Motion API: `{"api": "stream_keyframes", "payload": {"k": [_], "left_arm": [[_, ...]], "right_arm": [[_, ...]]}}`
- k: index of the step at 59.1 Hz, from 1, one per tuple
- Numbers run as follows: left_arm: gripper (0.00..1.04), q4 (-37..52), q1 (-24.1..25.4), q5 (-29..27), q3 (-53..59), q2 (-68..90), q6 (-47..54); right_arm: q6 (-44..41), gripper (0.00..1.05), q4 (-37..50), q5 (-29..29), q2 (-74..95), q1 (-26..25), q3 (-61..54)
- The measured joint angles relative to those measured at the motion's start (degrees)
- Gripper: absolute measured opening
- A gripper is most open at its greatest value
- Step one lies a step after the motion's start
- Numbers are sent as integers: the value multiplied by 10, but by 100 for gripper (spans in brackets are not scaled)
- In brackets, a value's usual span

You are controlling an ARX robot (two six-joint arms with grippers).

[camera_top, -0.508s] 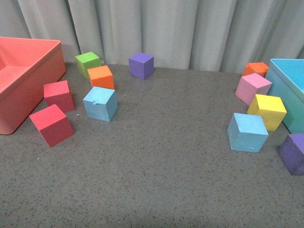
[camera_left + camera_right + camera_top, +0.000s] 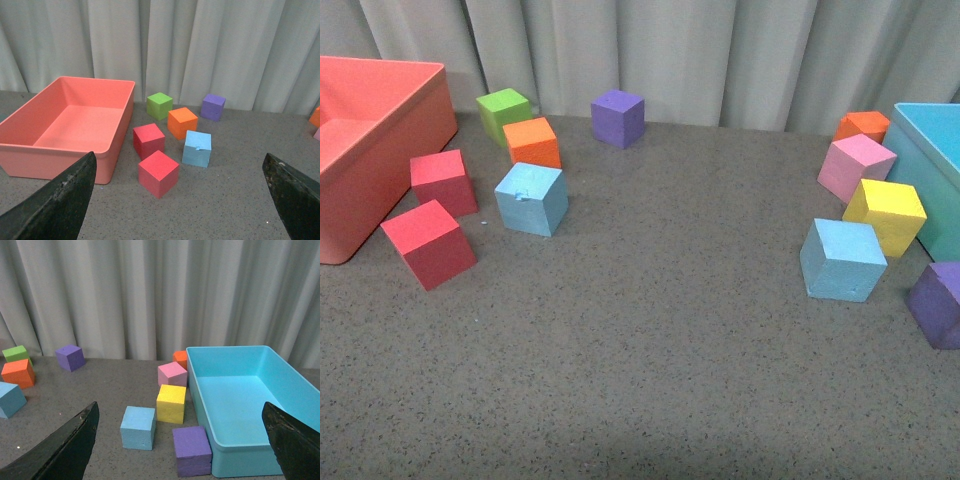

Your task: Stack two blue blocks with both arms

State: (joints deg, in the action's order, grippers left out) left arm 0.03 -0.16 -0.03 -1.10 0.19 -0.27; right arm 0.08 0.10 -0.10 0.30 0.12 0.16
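Here the left gripper [image 2: 178, 156] and right gripper [image 2: 179, 406] both gape wide, empty. The right blue block [image 2: 842, 260] sits just beside a yellow cube [image 2: 885, 212]; the left blue block [image 2: 531, 198], farther off, crowds an orange cube [image 2: 532, 141]. Spread fingers may snag either neighbour.

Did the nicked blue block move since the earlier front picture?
No. Relative to the orange block, the nicked blue block keeps its place; the whole view shifted upward together.
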Motion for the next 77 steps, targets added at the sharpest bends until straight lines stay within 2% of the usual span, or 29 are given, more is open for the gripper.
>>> {"api": "stream_keyframes", "payload": {"k": [25,26,30,32,35,42,46,55,77], "left_arm": [[98,0,0,0,0,0,0],[98,0,0,0,0,0,0],[98,0,0,-1,0,0,0],[98,0,0,-1,0,0,0],[98,0,0,-1,0,0,0],[98,0,0,0,0,0,0],[98,0,0,0,0,0,0],[98,0,0,0,0,0,0],[98,0,0,0,0,0,0]], "right_arm": [[-1,95,0,1,0,0,0],[-8,95,0,21,3,6,0],[-89,95,9,188,51,57,7],[-110,95,30,217,95,63,12],[-120,95,67,214,150,64,21],[-96,95,211,176,399,66,95],[-64,95,235,150,567,73,166],[27,95,173,102,819,76,318],[99,95,-15,45,1057,92,548]]}}
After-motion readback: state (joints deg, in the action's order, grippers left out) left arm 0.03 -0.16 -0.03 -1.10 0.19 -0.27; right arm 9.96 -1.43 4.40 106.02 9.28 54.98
